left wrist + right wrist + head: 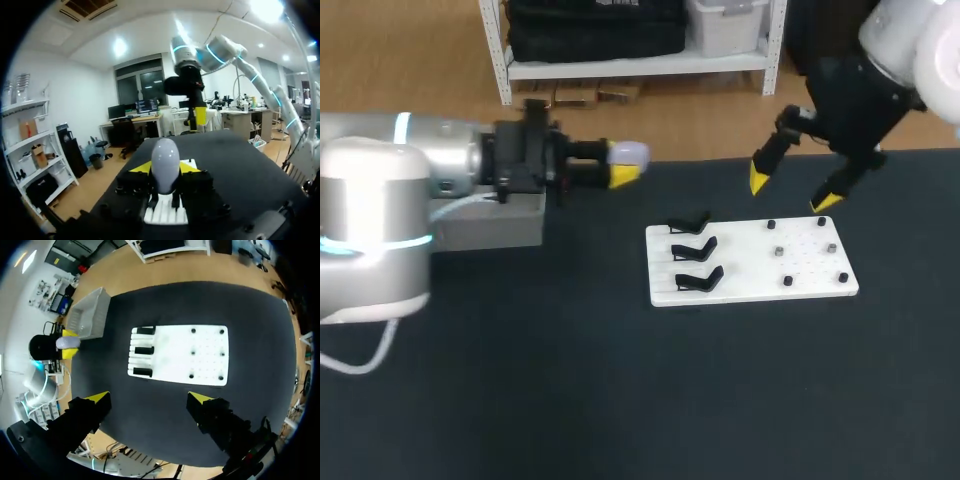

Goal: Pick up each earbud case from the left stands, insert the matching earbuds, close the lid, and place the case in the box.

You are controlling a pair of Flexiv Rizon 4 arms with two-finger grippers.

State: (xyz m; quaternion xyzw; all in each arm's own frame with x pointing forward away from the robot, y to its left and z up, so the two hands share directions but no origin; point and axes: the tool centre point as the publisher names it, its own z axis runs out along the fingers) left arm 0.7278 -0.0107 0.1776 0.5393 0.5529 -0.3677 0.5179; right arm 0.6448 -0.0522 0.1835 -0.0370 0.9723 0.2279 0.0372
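Step in hand: judging by the layout, this was the last stage for this case, carrying it to the box. The pale lilac egg-shaped earbud case (628, 153) looked closed and sat on no stand.
Left tool: the left tool (623, 166) was closed on the case, one yellow tip pressing each side low down, with the rounded top standing clear ahead of the fingers.
Where the case was: in the air near the far edge of the dark desk (620, 400). It was just beside the end of the grey plastic box (490, 225) that faces the board, not over the box's opening.
Right tool: the right tool (792, 192) stood wide open and held nothing, hanging above the far edge of the flat white board (750, 292).
Next move: probably bringing the case back over the box's opening, lowering it and only then spreading the fingers. The arm itself lay over part of the box, so the approach needed care.
Counts: one case in view; one box; one board; two tools.
Stands: three black stands (695, 247) in a column on the board's left side, all empty.
Studs: six small dark studs (779, 252) on the board's right part. Whether any were earbuds could not be told.
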